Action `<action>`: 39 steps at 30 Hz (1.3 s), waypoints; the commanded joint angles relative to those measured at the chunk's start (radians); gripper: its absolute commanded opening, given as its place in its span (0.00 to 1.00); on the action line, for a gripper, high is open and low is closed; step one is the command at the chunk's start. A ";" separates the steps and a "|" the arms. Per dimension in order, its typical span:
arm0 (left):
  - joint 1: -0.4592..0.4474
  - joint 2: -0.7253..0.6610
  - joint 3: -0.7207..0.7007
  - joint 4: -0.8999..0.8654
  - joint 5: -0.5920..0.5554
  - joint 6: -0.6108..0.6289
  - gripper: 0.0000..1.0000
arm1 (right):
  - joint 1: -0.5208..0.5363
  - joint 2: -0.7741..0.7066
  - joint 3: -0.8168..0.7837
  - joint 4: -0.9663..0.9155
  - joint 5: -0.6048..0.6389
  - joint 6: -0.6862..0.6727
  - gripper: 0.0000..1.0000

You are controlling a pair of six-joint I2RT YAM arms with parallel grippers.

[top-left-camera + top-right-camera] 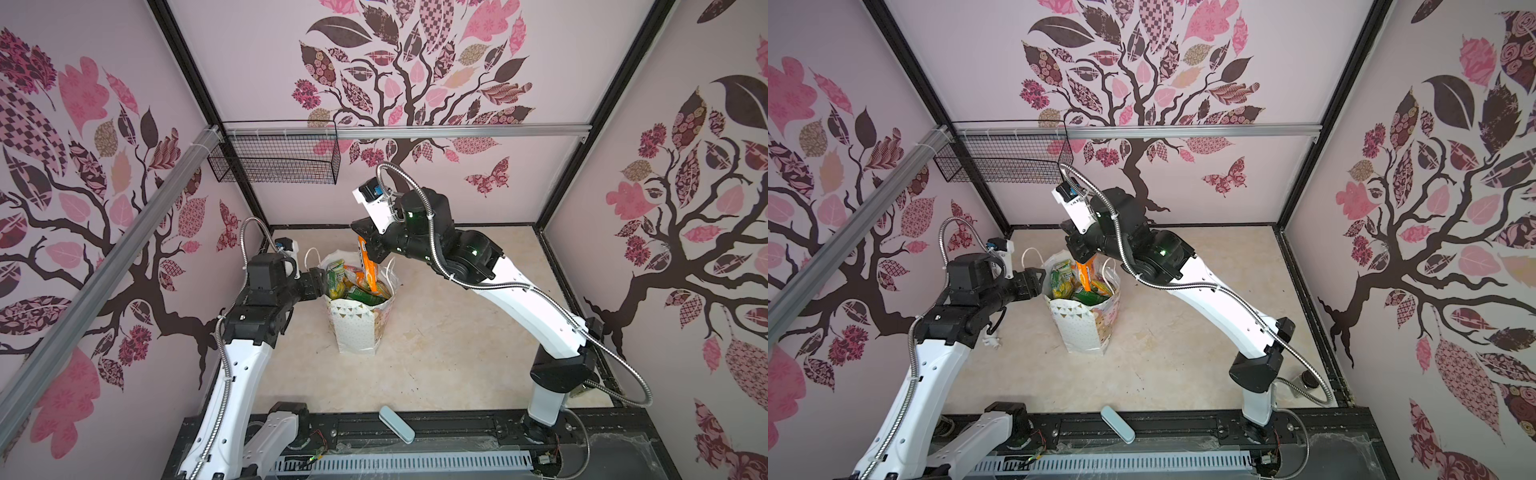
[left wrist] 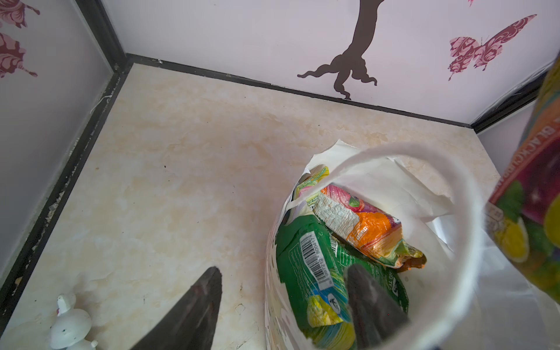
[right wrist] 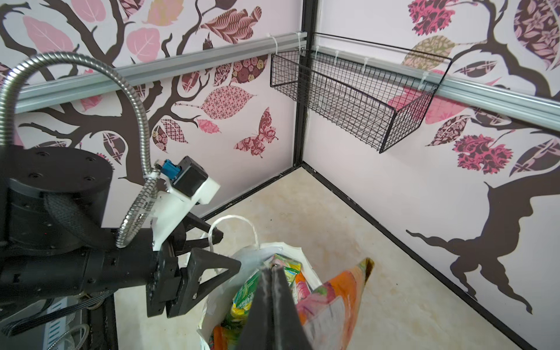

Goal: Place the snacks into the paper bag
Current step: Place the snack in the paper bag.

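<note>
left claw (image 1: pixel 319 282) spread, one finger inside the paper bag (image 1: pixel 353 328) mouth, one outside its wall, bag upright on the worktop (image 1: pixel 436 332), snacks (image 1: pixel 351 287) piled inside, orange packet (image 1: pixel 369 270) standing on end in the mouth, top pinched by right claw (image 1: pixel 362 243), fingers pressed together

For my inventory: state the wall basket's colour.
The basket is black, clearest in the right wrist view.

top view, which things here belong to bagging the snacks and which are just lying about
Job: white dotted paper gift bag; orange crinkly plastic packet in the right gripper; green crinkly plastic packets inside the bag; left gripper at the rim.
Lying about: pale blue rounded oblong bar; black wire mesh basket; small white figurine.
</note>
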 commanded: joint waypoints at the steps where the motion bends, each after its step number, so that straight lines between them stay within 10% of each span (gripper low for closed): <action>1: 0.004 -0.006 -0.024 0.003 -0.004 0.012 0.69 | -0.001 0.019 0.020 -0.013 0.027 0.019 0.00; 26: 0.006 -0.009 -0.025 0.008 -0.002 0.012 0.69 | -0.002 0.184 0.055 -0.085 0.078 0.022 0.00; 34: 0.006 -0.012 -0.005 0.008 0.004 0.011 0.69 | -0.001 0.173 0.135 -0.145 -0.207 0.033 0.45; 39: 0.002 -0.004 0.141 -0.088 0.055 0.031 0.70 | -0.002 0.055 0.099 -0.156 -0.069 0.003 0.50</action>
